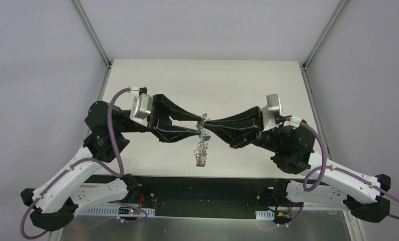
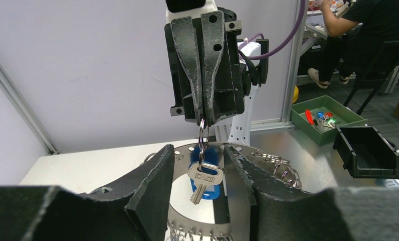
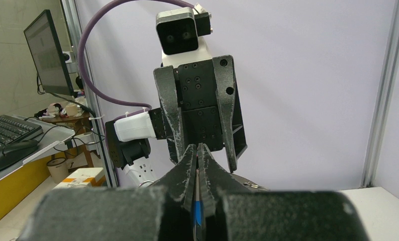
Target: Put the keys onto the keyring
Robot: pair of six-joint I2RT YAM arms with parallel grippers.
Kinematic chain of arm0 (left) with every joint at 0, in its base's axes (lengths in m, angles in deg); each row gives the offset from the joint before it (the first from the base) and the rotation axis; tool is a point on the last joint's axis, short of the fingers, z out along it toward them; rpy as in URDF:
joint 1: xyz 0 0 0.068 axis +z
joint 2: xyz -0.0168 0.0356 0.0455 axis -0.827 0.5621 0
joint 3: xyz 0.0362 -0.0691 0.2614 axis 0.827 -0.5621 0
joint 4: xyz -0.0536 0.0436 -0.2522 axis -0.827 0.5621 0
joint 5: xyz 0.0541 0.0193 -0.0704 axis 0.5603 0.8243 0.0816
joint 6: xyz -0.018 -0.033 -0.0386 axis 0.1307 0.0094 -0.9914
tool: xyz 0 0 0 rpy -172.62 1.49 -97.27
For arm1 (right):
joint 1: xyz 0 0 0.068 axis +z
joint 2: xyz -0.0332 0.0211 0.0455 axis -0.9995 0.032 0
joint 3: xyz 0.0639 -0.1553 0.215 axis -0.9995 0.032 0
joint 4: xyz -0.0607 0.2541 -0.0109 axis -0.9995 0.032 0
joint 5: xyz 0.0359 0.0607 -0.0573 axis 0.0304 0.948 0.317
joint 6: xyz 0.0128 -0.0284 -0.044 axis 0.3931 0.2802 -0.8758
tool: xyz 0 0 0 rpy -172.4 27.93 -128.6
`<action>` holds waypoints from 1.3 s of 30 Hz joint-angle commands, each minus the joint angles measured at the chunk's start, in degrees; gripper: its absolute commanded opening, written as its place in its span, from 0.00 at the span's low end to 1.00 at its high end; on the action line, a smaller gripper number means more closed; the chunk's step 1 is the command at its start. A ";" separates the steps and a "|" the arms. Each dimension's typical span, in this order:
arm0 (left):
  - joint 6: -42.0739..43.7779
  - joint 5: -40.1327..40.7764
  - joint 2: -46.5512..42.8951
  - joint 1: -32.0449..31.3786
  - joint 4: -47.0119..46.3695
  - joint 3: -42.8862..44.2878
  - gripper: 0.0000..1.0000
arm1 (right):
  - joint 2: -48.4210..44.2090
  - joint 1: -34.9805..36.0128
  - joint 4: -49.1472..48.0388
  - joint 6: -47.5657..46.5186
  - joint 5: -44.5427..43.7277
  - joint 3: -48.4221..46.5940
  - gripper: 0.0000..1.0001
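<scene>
Key [image 2: 205, 176]: silver blade, silver head, a separate blue tag behind it, hanging off a small wire loop of the keyring [image 1: 201, 150], mid-air between the two arms above the desk [image 1: 152, 80]. Right fingers [image 2: 212, 75] are pressed together on that loop at their tips. The rest of the keyring droops toward the desk; can't tell if its low end touches. Left fingers [image 2: 152, 186] are spread apart either side of the key, clear of it. The ring's flat band runs behind them, so any contact there is hidden. The right wrist view shows only a blue sliver between its own fingers.
</scene>
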 commanded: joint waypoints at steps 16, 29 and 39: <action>-2.00 -3.20 1.42 -0.43 -3.27 3.32 0.00 | -0.43 0.19 -3.50 -0.23 0.21 -3.20 0.00; -1.03 2.99 2.61 -0.50 12.12 8.76 0.00 | -4.01 0.20 16.94 -4.77 -0.77 -7.63 0.10; 0.72 4.93 0.66 -0.42 24.09 9.45 0.00 | -5.01 0.16 41.16 -9.15 -0.76 -13.64 0.42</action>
